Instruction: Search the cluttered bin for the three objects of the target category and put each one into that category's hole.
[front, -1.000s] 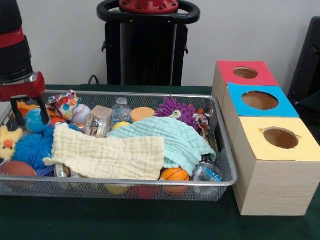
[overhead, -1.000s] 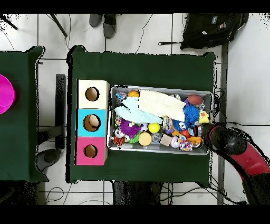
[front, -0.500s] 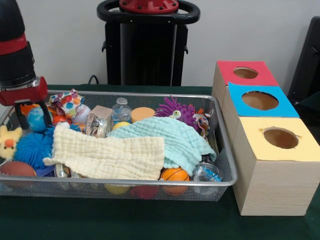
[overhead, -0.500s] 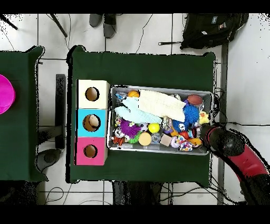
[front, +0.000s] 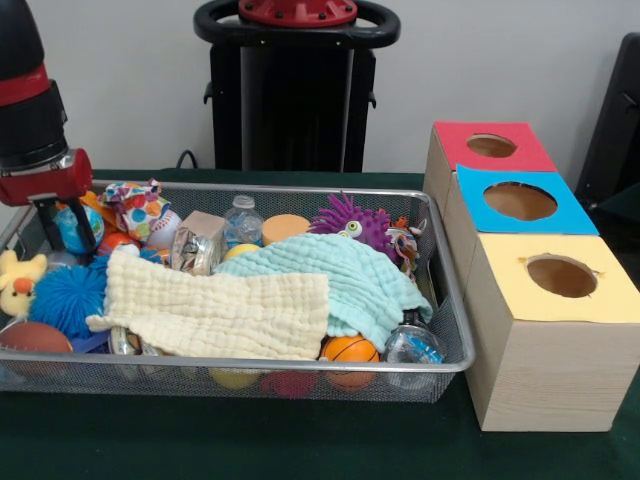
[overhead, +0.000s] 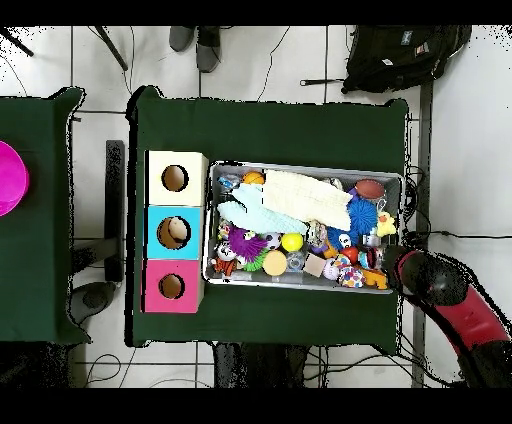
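At the left end of the wire bin (front: 300, 366), my gripper (front: 67, 238) is shut on a small blue ball (front: 70, 224) with green patches, among the toys. From overhead the gripper (overhead: 384, 253) hangs over the bin's right end, and the ball is partly hidden under it. Three hole boxes stand beside the bin: red (front: 532, 150), blue (front: 568, 208) and yellow (front: 520, 295). In the overhead view a pale object shows inside the blue box's hole (overhead: 177, 232).
The bin holds a cream cloth (front: 215, 312), a mint cloth (front: 340, 272), a purple spiky toy (front: 352, 220), a blue spiky ball (front: 66, 298), a baseball (front: 163, 226), a small basketball (front: 350, 349), a yellow chick (front: 18, 282) and a football (front: 34, 336).
My gripper has moved down a little and shut on the blue ball in the pile at the bin's end. The orange toy and the polka-dot toy beside the ball have shifted a little.
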